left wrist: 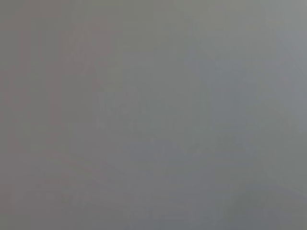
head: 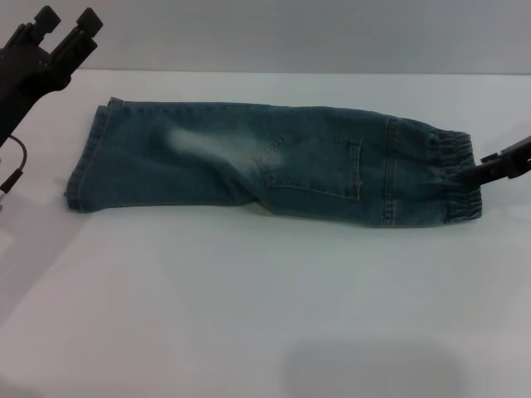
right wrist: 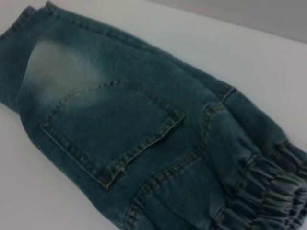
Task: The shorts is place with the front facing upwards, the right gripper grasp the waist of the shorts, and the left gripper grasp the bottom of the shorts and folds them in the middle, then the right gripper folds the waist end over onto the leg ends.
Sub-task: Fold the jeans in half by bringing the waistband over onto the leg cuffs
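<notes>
1. The shorts (head: 274,162) lie flat on the white worktop (head: 249,298), folded lengthwise so one leg covers the other, with the long axis running left to right in the head view.
2. The leg ends (head: 90,157) point to the robot's left; the elastic waist (head: 455,178) points to its right.
3. A stitched patch pocket (right wrist: 112,129) and a pale faded patch (right wrist: 57,67) face upward.
4. The left hand (head: 68,25) is raised above the far left corner of the worktop, well apart from the shorts, its two fingers spread and holding nothing.
5. The right hand (head: 489,170) reaches in from the right edge at the waist; whether its fingers are clamped on the cloth cannot be told.
6. The left wrist view shows only a plain grey field.
</notes>
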Available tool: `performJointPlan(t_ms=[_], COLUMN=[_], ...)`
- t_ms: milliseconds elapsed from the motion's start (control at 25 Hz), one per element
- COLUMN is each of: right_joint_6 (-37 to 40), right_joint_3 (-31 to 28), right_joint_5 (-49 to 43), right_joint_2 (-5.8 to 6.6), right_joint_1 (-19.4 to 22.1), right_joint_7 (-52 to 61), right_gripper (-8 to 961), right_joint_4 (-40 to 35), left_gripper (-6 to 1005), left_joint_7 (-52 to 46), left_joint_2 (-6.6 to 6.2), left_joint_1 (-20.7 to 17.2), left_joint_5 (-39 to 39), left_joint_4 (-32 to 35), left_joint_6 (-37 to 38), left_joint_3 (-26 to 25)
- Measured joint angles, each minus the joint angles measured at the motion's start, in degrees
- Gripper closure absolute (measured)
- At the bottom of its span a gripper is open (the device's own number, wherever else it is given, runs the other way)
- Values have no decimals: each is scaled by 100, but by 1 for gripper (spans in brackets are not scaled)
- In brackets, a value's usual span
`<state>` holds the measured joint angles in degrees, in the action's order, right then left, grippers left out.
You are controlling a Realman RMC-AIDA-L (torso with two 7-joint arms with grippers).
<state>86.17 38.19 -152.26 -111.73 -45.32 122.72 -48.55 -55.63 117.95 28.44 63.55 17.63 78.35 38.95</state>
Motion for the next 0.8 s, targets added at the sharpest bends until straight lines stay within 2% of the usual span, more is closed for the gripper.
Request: performJointPlan(t_ms=[120, 320, 800], right_joint_6=[-103, -269, -251], right_joint_3=[115, 241, 359], right_joint_5=[-6, -19, -591], right_joint_2=[-66, -111, -135], right_joint_1=[11, 31, -112], right_joint_7=[5, 12, 185], right_gripper=[383, 383, 382], right_joint_4=[77, 267, 201], left_gripper=[198, 198, 198], left_joint_7=[0, 0, -1], left_joint_2=[0, 3, 9], left_joint_1=[-17, -21, 28], left_joint_5=[0, 0, 6], left_joint_4=[-37, -49, -122], left_joint_6=[23, 32, -3], left_joint_3=[-1, -1, -1])
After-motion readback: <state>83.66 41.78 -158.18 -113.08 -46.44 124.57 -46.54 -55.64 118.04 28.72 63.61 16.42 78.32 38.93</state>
